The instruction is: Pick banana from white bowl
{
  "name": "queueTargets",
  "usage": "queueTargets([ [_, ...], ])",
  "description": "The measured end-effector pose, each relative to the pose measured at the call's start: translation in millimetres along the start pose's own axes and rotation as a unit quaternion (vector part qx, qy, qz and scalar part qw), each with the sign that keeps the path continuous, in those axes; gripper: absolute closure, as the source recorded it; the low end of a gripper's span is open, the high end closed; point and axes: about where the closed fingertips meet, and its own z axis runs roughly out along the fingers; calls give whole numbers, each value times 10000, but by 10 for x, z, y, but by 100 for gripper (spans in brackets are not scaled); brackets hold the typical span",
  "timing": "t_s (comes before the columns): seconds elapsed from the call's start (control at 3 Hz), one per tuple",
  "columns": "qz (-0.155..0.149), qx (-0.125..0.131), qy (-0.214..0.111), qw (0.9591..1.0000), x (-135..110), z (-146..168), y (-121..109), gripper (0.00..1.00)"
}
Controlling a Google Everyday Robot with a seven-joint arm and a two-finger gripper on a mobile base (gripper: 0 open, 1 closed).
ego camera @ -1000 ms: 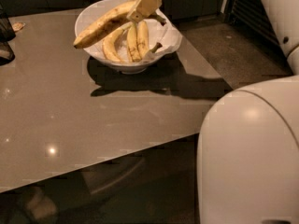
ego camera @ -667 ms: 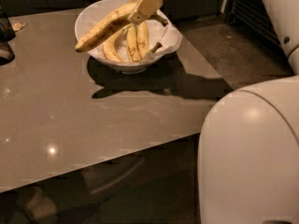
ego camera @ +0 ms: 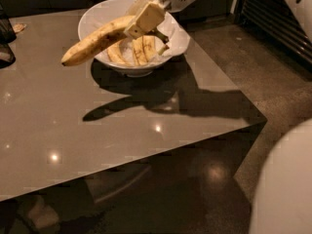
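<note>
The banana (ego camera: 95, 41) is long, yellow with brown speckles. My gripper (ego camera: 145, 19) is shut on its right end and holds it in the air. The banana's free end sticks out to the left, past the rim of the white bowl (ego camera: 92, 14), above the table. The bowl sits at the table's far edge, lined with white paper. Shorter bananas (ego camera: 138, 51) still lie inside it, below the gripper.
The glossy brown table (ego camera: 97, 126) reflects ceiling lights. A dark object (ego camera: 6, 43) stands at the far left edge. The table's right corner (ego camera: 263, 117) borders dark floor. My white body (ego camera: 285, 189) fills the lower right.
The banana has been carried further left and lower in view, its free end now past the bowl's rim. The gripper stays shut on it.
</note>
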Motion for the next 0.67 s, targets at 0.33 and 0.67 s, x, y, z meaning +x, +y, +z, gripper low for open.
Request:
queueTargets([
  [0.33, 74, -189, -197, 9996, -28, 153, 320, 100],
  [0.67, 135, -287, -159, 9994, 29, 235, 375, 100],
])
